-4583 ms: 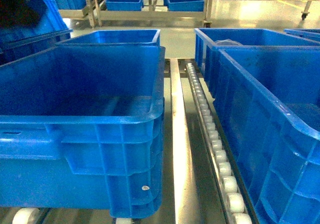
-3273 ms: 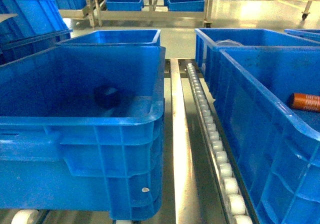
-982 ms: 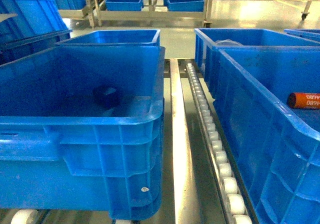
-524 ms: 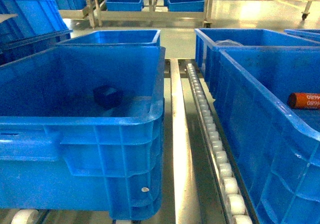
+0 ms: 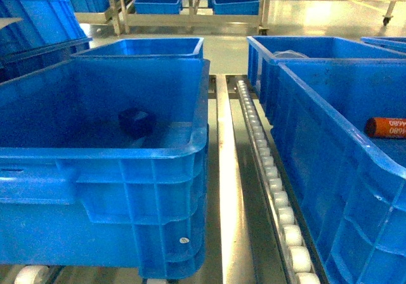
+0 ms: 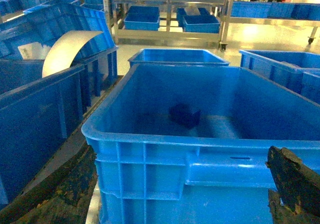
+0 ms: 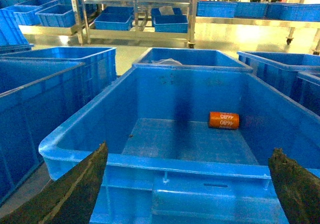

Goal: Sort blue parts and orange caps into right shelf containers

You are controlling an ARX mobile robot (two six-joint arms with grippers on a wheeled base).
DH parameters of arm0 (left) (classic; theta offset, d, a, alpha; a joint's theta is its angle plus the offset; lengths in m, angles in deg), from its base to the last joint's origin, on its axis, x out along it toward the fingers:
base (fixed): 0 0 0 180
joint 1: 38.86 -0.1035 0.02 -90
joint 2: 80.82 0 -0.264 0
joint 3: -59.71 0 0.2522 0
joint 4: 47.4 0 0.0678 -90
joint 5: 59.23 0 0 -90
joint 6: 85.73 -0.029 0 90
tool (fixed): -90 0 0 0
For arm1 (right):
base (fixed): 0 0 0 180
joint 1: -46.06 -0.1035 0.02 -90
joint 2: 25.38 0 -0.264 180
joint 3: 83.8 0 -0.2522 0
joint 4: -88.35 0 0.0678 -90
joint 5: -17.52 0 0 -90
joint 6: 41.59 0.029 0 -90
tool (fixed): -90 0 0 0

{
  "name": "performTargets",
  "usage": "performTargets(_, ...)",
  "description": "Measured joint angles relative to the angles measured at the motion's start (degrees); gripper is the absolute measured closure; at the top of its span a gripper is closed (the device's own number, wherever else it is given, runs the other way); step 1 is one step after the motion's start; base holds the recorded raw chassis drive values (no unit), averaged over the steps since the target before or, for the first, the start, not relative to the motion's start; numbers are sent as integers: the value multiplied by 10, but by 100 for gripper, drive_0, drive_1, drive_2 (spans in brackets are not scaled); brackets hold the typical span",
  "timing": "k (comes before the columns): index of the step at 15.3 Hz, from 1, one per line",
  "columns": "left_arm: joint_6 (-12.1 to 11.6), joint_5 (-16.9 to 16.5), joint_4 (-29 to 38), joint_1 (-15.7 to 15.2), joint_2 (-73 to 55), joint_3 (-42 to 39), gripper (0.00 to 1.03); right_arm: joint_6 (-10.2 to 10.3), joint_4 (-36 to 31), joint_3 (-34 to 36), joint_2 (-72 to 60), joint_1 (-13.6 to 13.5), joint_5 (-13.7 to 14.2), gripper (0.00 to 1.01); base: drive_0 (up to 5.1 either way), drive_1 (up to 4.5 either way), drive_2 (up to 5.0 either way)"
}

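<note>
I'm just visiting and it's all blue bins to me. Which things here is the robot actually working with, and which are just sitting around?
Part of the job:
- blue part, in the left crate
- orange cap, in the right crate

Just sitting around:
- roller track between the crates
- far shelving with more bins
- curved white sheet

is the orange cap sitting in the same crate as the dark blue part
No, the orange cap lies alone on the floor of the right crate, while the dark blue part sits in the left crate.
</note>
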Motion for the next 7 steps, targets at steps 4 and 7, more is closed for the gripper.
performTargets(4, 0, 0, 0, 0, 0, 0, 5, 0, 0, 0, 0, 0, 0, 3, 0, 0, 0)
performTargets(7, 0, 0, 0, 0, 0, 0, 5, 0, 0, 0, 0, 0, 0, 3, 0, 0, 0)
